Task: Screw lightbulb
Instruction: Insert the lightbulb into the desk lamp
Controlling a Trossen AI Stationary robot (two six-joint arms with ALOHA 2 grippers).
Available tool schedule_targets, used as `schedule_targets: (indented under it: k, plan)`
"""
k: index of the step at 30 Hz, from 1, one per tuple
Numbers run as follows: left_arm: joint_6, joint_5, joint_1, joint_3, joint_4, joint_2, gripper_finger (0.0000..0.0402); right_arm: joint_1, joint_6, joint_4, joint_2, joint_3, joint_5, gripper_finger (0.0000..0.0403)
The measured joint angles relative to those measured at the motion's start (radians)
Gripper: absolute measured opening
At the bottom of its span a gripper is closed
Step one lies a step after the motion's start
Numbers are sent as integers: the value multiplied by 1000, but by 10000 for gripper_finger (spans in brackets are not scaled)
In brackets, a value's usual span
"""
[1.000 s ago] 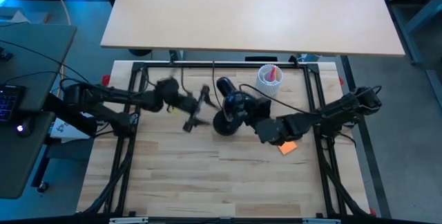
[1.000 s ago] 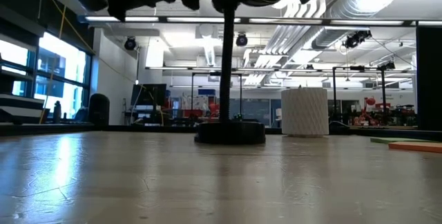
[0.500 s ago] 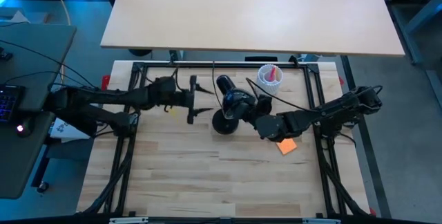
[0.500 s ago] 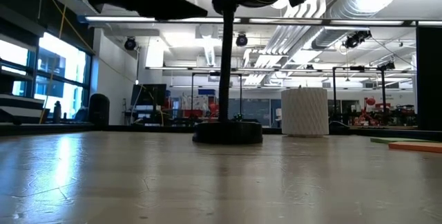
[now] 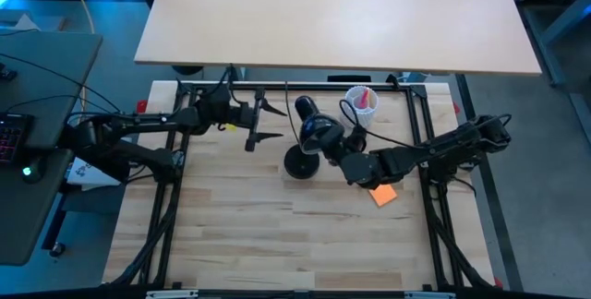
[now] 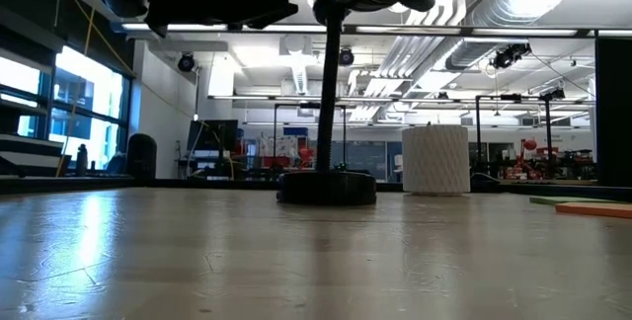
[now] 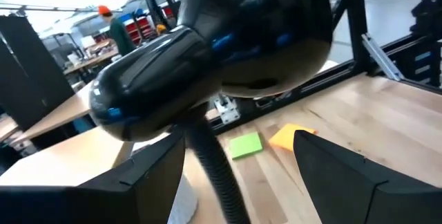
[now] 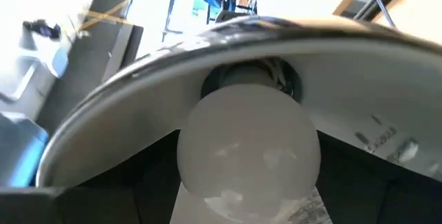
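Note:
A black desk lamp stands on its round base (image 5: 300,163), and its shade (image 5: 312,129) is held up on a gooseneck. The small white frosted lightbulb (image 8: 248,148) sits inside the shade, its neck in the socket (image 8: 250,79). My right gripper (image 5: 340,145) is at the shade's mouth, shut on the bulb. My left gripper (image 5: 258,121) is open and empty to the left of the lamp, above the table. It looks at the shade's black back (image 7: 221,51) in the left wrist view. My right gripper pinches the bulb's round glass end (image 8: 200,175) between its two fingers, one on each side. It comes from the table's right and points into the shade's mouth along the bulb's length. The bulb is clear of the table, its neck in the socket.
A white ribbed cup (image 5: 360,102) stands at the far right behind the lamp. An orange note (image 5: 384,195) lies under my right arm. A green note (image 7: 245,144) lies near it. A black frame (image 5: 305,83) rims the table. The near half of the table is bare wood.
My left gripper has moved toward the table's far side, and has turned, staying open. My right gripper stays at the shade's mouth.

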Motion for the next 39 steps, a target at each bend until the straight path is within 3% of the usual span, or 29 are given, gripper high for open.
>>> schedule_targets:
  k: [3,7,24,27,33,39]
  plan:
    - [13,-2,-23,0,-2,0,266,-6,53,0,0,0,-19,281]
    - [32,-1,-49,0,-20,0,266,-13,4,17,0,0,-84,281]
    - [23,-13,-54,0,-43,0,266,-35,-16,31,0,-1,-112,281]
    - [16,-16,-54,0,-43,0,266,-51,-91,31,0,-1,-116,281]
    - [15,-16,-54,0,-44,0,266,-93,-182,50,0,-1,-254,281]
    - [15,-16,-54,0,-48,0,266,-104,-184,57,0,-1,-295,281]
